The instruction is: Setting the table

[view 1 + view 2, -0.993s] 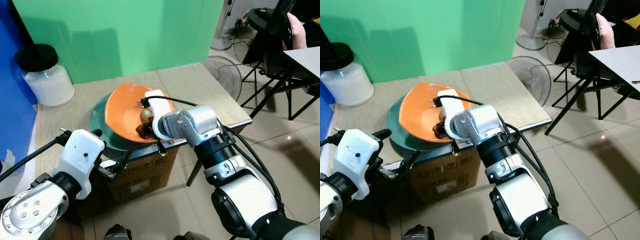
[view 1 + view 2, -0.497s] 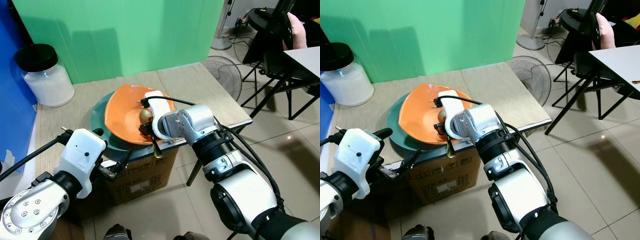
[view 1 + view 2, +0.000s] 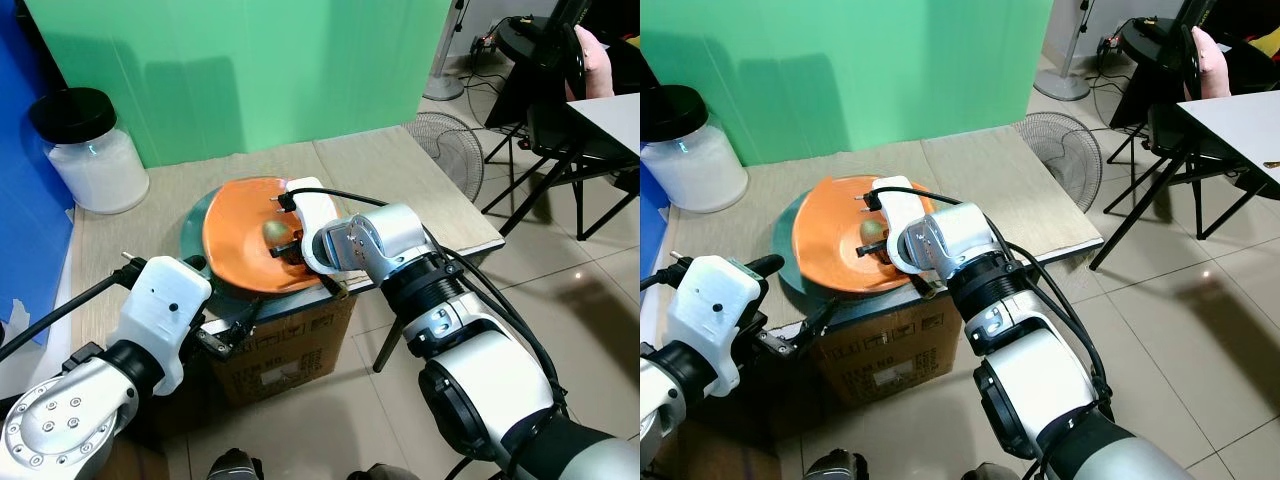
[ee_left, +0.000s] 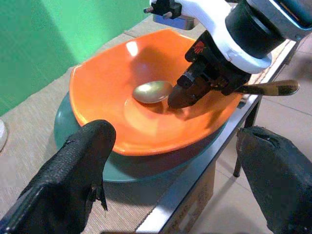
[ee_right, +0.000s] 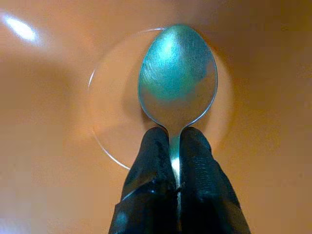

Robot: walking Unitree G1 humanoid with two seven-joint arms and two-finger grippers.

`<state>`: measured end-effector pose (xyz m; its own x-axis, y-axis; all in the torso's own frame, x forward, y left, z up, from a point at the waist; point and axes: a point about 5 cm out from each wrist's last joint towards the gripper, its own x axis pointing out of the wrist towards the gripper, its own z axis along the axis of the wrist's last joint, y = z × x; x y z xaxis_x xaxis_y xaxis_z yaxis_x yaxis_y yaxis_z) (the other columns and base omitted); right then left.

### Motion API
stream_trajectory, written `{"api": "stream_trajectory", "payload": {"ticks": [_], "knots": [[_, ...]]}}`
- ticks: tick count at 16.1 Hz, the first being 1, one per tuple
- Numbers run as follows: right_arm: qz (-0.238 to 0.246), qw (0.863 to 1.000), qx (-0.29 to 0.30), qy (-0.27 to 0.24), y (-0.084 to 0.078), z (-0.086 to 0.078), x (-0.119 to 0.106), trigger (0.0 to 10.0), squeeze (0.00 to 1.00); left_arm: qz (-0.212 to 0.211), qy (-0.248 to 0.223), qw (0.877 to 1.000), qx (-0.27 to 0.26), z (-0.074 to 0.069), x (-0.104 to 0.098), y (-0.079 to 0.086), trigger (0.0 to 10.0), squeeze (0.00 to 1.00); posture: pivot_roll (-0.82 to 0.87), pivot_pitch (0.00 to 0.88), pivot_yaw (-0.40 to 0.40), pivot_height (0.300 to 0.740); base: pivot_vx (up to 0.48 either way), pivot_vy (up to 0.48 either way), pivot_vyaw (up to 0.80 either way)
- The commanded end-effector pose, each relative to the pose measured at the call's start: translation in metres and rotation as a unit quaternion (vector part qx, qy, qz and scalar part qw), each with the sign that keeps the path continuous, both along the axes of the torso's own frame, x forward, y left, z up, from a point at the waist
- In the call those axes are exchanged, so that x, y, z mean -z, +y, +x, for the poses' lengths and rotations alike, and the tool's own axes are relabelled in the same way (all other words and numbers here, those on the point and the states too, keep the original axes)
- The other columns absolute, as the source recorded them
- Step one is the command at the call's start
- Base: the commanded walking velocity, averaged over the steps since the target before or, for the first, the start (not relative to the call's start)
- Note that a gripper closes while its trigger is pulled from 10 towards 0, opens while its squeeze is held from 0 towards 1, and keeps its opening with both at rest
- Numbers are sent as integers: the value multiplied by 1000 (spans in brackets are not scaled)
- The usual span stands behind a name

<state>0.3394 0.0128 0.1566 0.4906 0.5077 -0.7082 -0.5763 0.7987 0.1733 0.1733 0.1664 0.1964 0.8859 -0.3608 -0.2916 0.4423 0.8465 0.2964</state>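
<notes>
Green backdrop behind a low beige-matted table, tiled floor to the right, white jar with black lid at the table's back left corner, fan on the floor past the table's right edge. Orange bowl sits on a dark teal plate near the table's front edge, and the right gripper is pinched tight on the neck of a metal spoon, spoon head lying in the bowl's centre, handle sticking out over the bowl's near rim. Left gripper hovers low just in front of the bowl, fingers spread wide with nothing between them.
</notes>
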Motion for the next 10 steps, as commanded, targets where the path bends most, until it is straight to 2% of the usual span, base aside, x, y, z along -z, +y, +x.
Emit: {"api": "stream_trajectory", "payload": {"ticks": [1,3,5,6,7,9,10], "knots": [[5,1000,-13,-6,10,-1,-6,0,0,2,1,1000,6,1,1,-1,10000,0,30,83,-49,740,0,0,0],[7,1000,-14,-8,10,0,-7,0,0,3,1,1000,6,2,1,-1,10000,0,29,80,-49,740,0,0,0],[45,999,-10,-25,11,4,-25,0,0,6,-6,1000,1,4,-1,1,10000,0,30,75,-46,740,0,0,0],[82,995,-7,-51,7,8,-42,0,0,2,-14,1000,-3,7,-3,2,10000,0,31,67,-44,740,0,0,0],[101,993,-7,-61,5,9,-49,0,0,1,-17,1000,-5,8,-4,2,10000,0,31,67,-44,740,0,0,0],[195,975,5,-107,-14,10,-81,78,0,-11,-35,999,-16,14,-8,1,10000,0,25,52,-38,740,0,0,0],[210,970,7,-126,-21,11,-87,2549,0,-13,-39,999,-18,16,-8,0,10000,0,25,52,-38,740,0,0,0]]}}
